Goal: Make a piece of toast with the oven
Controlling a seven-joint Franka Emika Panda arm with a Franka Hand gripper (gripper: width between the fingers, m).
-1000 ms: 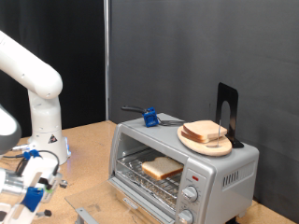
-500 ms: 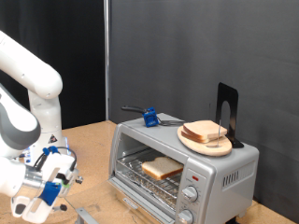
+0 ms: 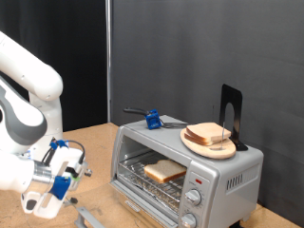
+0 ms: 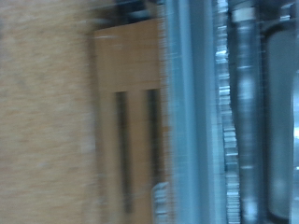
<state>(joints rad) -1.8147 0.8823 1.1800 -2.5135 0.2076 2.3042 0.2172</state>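
The oven [image 3: 223, 176] stands on the wooden table at the exterior view's right, its door folded down. One piece of toast [image 3: 163, 171] lies on the wire rack inside. My gripper [image 3: 78, 169] hangs low at the exterior view's left, a short way from the oven's open front and above the lowered door's handle [image 3: 85, 218]. Nothing shows between its fingers. The wrist view is smeared by motion: I make out only the oven's metal edge [image 4: 196, 112] beside tan wood [image 4: 47, 112].
A wooden plate [image 3: 193, 142] with stacked bread slices [image 3: 209, 134] sits on top of the oven, next to a black bookend [image 3: 231, 114]. A blue-handled utensil [image 3: 152, 119] lies on the oven's roof further back. A dark curtain closes off the rear.
The gripper has risen from the table at the lower left and swung right, closer to the oven's open door. The toast and the plate have not moved.
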